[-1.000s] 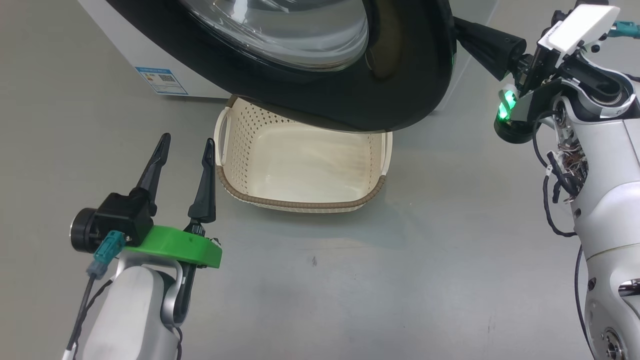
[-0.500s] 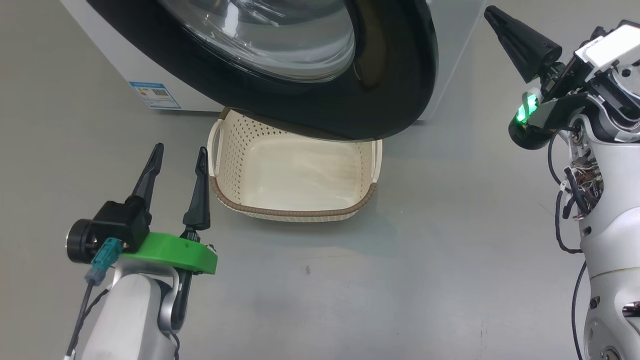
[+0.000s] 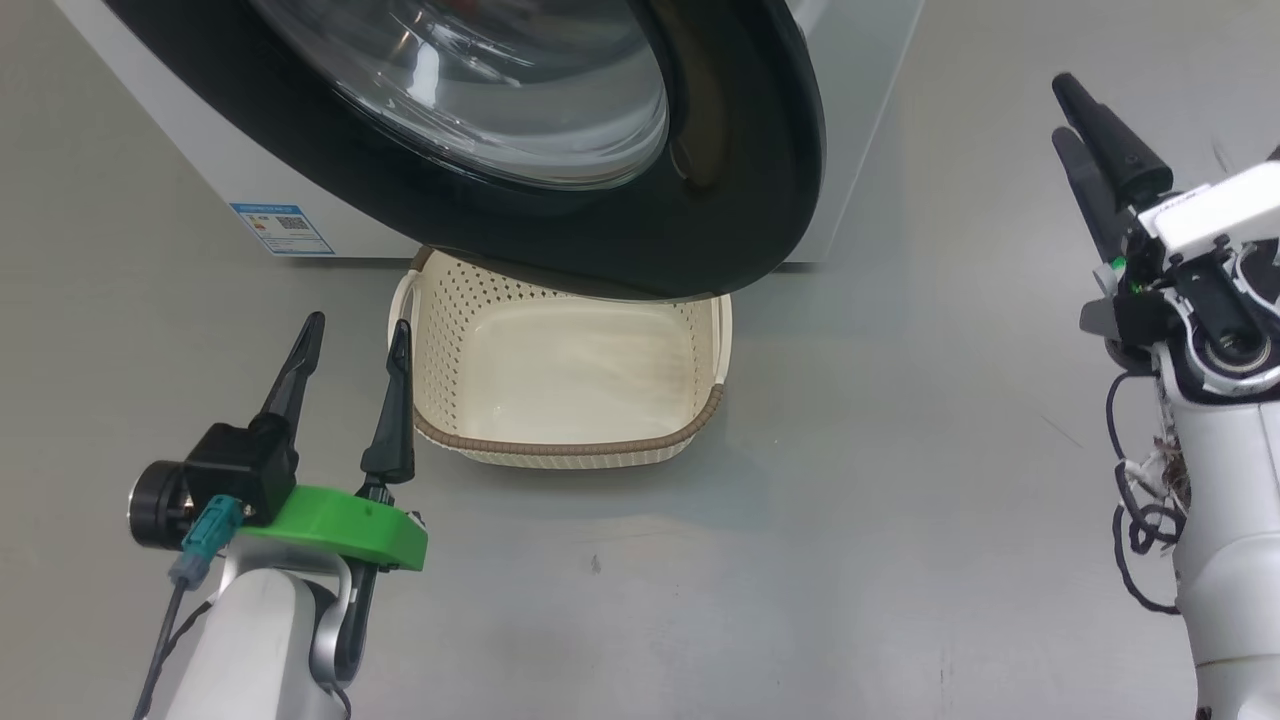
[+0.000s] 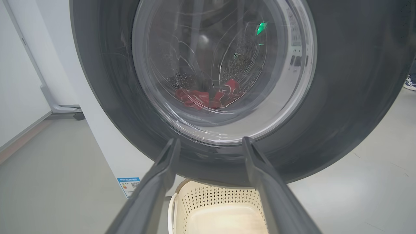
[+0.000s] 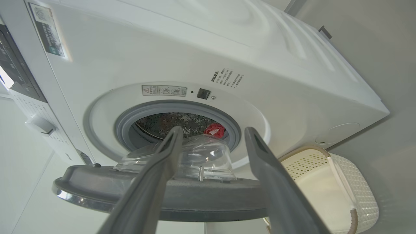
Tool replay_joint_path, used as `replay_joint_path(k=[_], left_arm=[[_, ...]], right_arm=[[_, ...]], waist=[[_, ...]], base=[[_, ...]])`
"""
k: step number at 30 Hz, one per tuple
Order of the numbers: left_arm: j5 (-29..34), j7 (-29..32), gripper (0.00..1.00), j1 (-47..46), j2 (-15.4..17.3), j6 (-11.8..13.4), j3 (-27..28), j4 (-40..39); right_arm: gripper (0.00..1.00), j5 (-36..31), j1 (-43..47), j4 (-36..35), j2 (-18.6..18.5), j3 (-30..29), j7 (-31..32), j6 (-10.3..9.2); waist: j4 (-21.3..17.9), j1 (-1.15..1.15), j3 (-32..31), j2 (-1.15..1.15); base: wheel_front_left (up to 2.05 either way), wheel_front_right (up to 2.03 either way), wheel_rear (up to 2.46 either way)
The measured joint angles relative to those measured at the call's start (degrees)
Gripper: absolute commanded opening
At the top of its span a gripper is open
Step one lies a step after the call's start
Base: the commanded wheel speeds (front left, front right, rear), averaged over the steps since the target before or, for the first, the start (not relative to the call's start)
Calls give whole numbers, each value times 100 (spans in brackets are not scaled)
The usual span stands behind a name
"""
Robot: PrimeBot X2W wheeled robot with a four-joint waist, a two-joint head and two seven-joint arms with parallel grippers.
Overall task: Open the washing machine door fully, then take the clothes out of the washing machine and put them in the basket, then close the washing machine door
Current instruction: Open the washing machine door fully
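Left gripper (image 3: 357, 322): dark fingers spread, nothing held, just beside the cream perforated plastic basket (image 3: 560, 447). The glossy black-ringed round glass door (image 3: 745, 200) is swung open above the basket. Red clothes (image 5: 214, 129) are seen inside the white washing machine (image 3: 860, 110). Right gripper (image 3: 1062, 108): fingers parted, nothing touched.

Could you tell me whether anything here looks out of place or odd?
Only one thing: the basket sits partly under the open washing machine door, whose black ring covers its far rim, which may hamper dropping the clothes in. Nothing looks spilled or damaged.
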Motion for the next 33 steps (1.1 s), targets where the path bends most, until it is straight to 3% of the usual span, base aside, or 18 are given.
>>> replay_joint_path(k=[7,17,21,26,33], left_arm=[[0,0,100,142,2,0,52,62],[1,0,100,237,5,0,51,88],[1,0,100,248,5,0,49,93],[1,0,100,282,5,0,51,107],[1,0,100,348,7,0,89,129]], right_arm=[[100,-984,657,-412,-81,268,-1033,0],[100,-3475,1151,-750,-979,1011,-2649,2],[100,-4138,1291,-727,-1104,1146,-3162,0],[100,-4589,1481,-627,-1098,1324,-3528,-213],[100,-4770,1777,-458,-846,1452,-3527,-471]], waist=[[-97,0,-120,0],[-157,0,-265,0],[-162,0,-287,0],[-162,0,-322,0],[-161,0,-372,0]], base=[[0,0,0],[0,0,0],[0,0,0],[0,0,0],[0,0,0]])
